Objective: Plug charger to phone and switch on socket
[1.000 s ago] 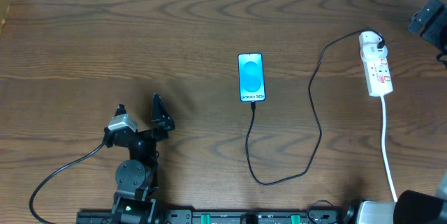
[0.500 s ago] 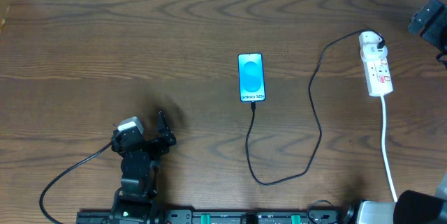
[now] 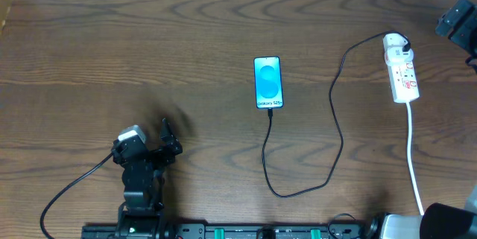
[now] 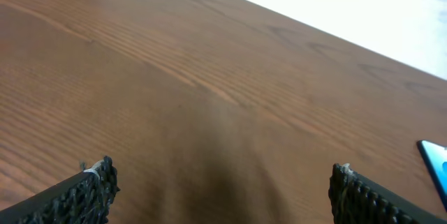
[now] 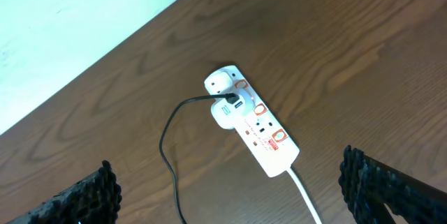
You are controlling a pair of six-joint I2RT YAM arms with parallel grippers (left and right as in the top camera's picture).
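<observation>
The phone (image 3: 268, 83) lies face up mid-table with its blue screen lit; its corner also shows in the left wrist view (image 4: 436, 160). The thin black charger cable (image 3: 339, 131) runs from the phone's bottom edge, loops toward the front, then rises to its white plug (image 5: 225, 112) seated in the socket strip (image 3: 403, 75), which also shows in the right wrist view (image 5: 262, 130). My left gripper (image 3: 169, 141) is open and empty over bare wood at the front left, as the left wrist view (image 4: 220, 182) shows. My right gripper (image 5: 229, 172) is open and empty, high above the strip.
The strip's thick white cord (image 3: 413, 150) runs to the front right edge. A black part of the right arm (image 3: 457, 18) hangs at the far right. The left arm's black cable (image 3: 71, 183) trails by its base. A pale wall edge borders the table's far side.
My left arm has pulled back toward its base and the front edge, its gripper staying open. The phone, cable, strip and right arm have not moved.
</observation>
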